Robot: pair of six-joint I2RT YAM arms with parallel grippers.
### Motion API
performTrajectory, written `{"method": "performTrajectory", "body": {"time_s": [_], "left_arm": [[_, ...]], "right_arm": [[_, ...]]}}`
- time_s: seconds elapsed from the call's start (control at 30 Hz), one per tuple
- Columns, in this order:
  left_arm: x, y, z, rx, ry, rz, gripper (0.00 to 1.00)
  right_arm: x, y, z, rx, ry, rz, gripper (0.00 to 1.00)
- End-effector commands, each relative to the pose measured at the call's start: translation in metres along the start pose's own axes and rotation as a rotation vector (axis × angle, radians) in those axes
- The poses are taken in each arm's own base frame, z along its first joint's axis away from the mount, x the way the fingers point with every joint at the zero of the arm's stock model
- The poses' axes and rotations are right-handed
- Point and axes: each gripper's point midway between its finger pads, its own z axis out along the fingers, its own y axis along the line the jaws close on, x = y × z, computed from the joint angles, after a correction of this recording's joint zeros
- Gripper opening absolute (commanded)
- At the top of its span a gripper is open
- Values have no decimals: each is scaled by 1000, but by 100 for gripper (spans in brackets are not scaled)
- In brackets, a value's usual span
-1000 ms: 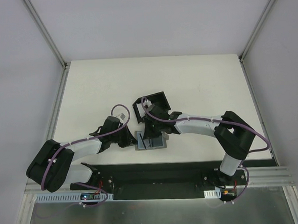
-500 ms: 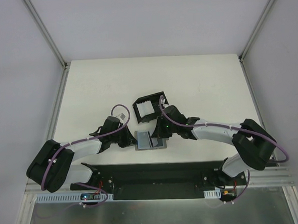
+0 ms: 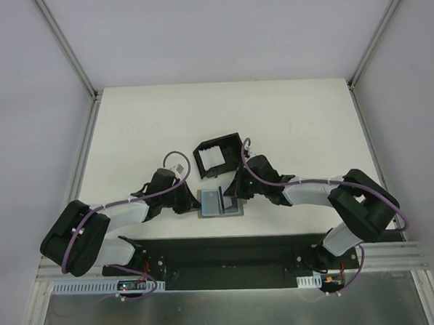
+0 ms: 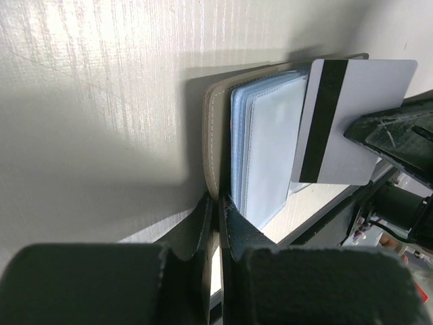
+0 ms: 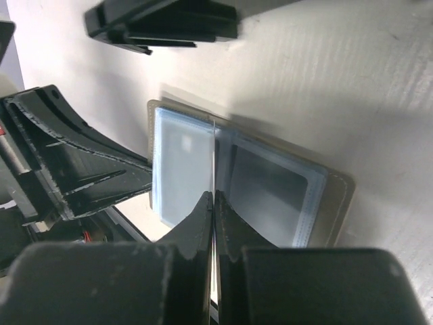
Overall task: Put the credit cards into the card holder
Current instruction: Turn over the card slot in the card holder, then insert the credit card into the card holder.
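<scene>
1. Since a second ago the right fingers (image 3: pixel 232 195) have moved a little to the right over the grey wallet (image 3: pixel 221 210); the left fingers (image 3: pixel 185 199) have kept their place at its left edge.
2. Top view: both pairs meet over the wallet on the tabletop (image 3: pixel 295 122). The holder sits just beyond them, apart from the wallet, with nothing between.
3. Left wrist view: the left fingers (image 4: pixel 206 217) are clamped on the wallet's soft cover, holding it open. Past their tips a credit card (image 4: pixel 352 122), stripe side showing, hangs free of the clear sleeves (image 4: pixel 267 142), pinched at one long edge by the right fingers.
4. Right wrist view: the right fingers (image 5: pixel 203 218) are pressed together on the card, seen edge-on. It looks thin, stiff, light and slick, so a firm pinch on one long edge should leave the other edge free to enter a slot. The holder (image 5: pixel 162 27) ahead looks light and thin-walled; a skewed card might push it along.
</scene>
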Motion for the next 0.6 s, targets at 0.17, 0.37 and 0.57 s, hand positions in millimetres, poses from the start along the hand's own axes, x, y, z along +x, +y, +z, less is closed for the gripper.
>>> {"method": "performTrajectory", "body": {"time_s": [0.17, 0.37, 0.57], "left_arm": [[39, 64, -6, -242, 113, -21, 0], [38, 63, -5, -241, 118, -16, 0], [39, 64, -5, -246, 118, -21, 0]], "right_arm": [[-3, -3, 0, -56, -37, 48, 1], [5, 1, 9, -115, -10, 88, 0], [9, 2, 12, -157, -10, 139, 0]]}}
